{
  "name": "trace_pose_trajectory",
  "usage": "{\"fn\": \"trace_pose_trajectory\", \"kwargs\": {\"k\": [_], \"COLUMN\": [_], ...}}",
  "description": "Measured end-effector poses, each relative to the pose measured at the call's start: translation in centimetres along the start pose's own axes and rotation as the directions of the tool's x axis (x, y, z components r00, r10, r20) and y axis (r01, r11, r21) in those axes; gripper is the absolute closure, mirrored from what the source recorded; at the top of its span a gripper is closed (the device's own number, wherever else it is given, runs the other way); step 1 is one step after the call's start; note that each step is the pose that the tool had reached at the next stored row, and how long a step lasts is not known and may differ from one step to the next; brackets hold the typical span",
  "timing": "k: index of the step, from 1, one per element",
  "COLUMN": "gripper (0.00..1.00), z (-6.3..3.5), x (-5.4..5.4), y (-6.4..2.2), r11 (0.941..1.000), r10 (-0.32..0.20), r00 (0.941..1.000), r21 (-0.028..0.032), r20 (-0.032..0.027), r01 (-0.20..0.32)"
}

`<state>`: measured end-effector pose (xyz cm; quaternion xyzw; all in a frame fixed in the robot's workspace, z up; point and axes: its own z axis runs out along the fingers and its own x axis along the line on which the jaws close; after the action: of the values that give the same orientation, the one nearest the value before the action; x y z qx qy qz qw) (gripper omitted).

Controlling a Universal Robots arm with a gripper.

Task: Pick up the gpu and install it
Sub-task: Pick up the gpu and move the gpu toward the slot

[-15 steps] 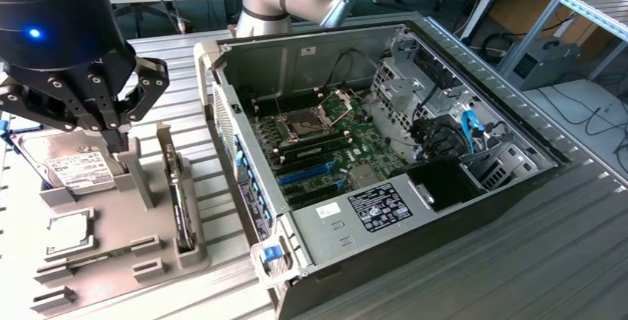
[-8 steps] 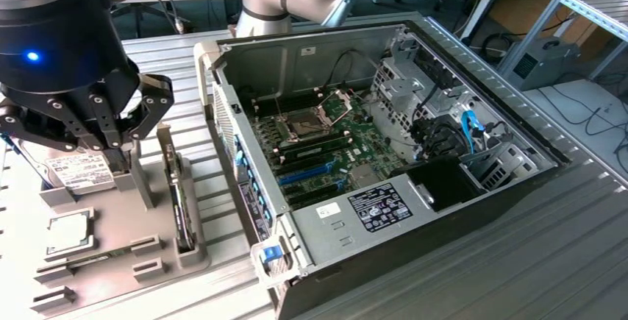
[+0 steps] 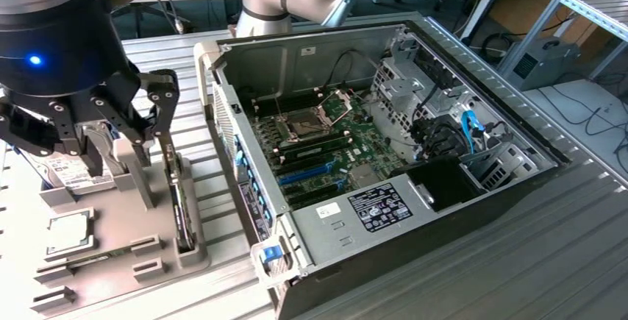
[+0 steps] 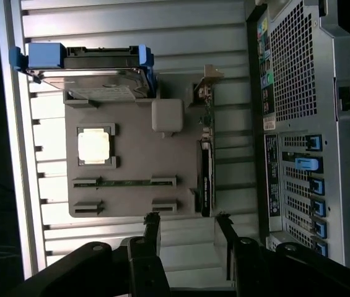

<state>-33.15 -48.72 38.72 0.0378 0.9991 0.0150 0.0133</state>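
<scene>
Jaws stand wide apart, empty: the gripper (image 4: 187, 226) hangs over the gray holder tray (image 4: 134, 158). The gpu (image 4: 205, 170) stands on edge along the tray's side nearest the open computer case (image 3: 422, 210). Beyond it sit a processor chip (image 4: 97, 146) and a hard drive (image 4: 94, 77).

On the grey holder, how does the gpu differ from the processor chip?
The gpu stands on edge in its slot; the processor chip lies flat in a recess. The gpu is long, thin and black; the processor chip is small, square and silver. Both sit on the grey holder.
</scene>
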Motion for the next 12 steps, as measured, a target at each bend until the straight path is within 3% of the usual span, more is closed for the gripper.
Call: {"fn": "trace_pose_trajectory", "kwargs": {"k": [12], "gripper": [0.52], "z": [0.74], "x": [-0.32], "y": [0.0], "r11": [1.0], "r10": [0.0], "r00": [1.0], "r21": [0.0], "r20": [0.0], "r01": [0.0]}}
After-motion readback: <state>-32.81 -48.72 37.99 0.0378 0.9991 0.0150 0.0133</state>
